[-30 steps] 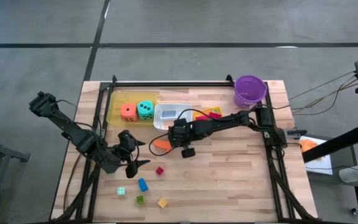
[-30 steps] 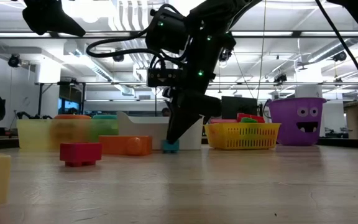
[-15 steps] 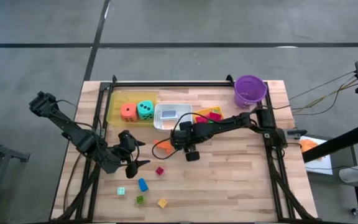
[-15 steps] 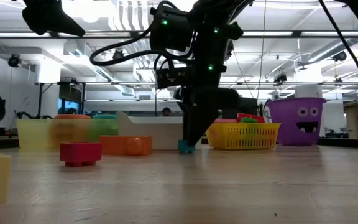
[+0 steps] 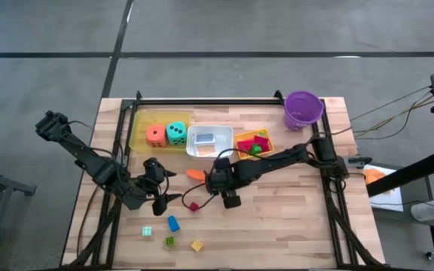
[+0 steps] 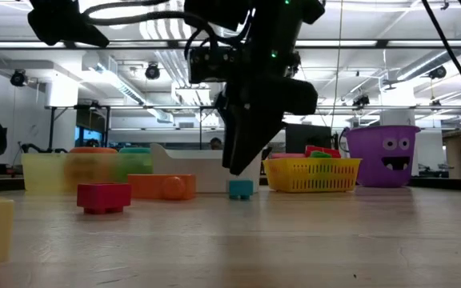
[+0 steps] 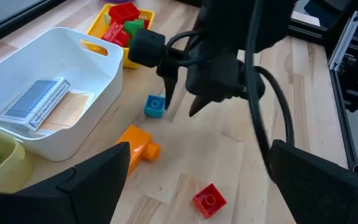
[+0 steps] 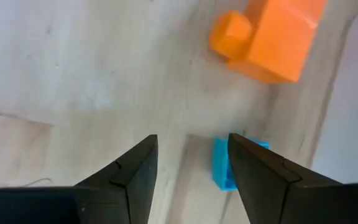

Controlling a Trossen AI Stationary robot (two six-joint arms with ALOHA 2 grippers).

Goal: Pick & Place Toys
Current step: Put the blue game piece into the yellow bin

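Observation:
A small blue block (image 7: 155, 106) stands on the wooden table beside the white tray (image 5: 194, 150); it also shows in the low view (image 6: 241, 189). My right gripper (image 7: 180, 107) hangs open just above and beside it, touching nothing. The block (image 8: 232, 165) lies close by one of its fingers. An orange block (image 5: 195, 175) and a red block (image 5: 194, 205) lie near it. The orange die (image 5: 155, 135) and the teal die (image 5: 176, 133) sit in the yellow tray (image 5: 138, 137). My left gripper (image 5: 162, 193) waits open at the table's left.
A yellow basket (image 5: 241, 136) with red and green blocks stands right of the white tray, which holds cards (image 5: 206, 138). The purple bucket (image 5: 303, 109) is at the far right. Blue (image 5: 173, 223), green (image 5: 148, 231) and yellow (image 5: 197, 245) blocks lie near the front edge.
My right gripper has brought the small blue block along the table a little toward the right, opened and let it go. It has then risen and gone toward the near edge. The block now stands on the table by itself.

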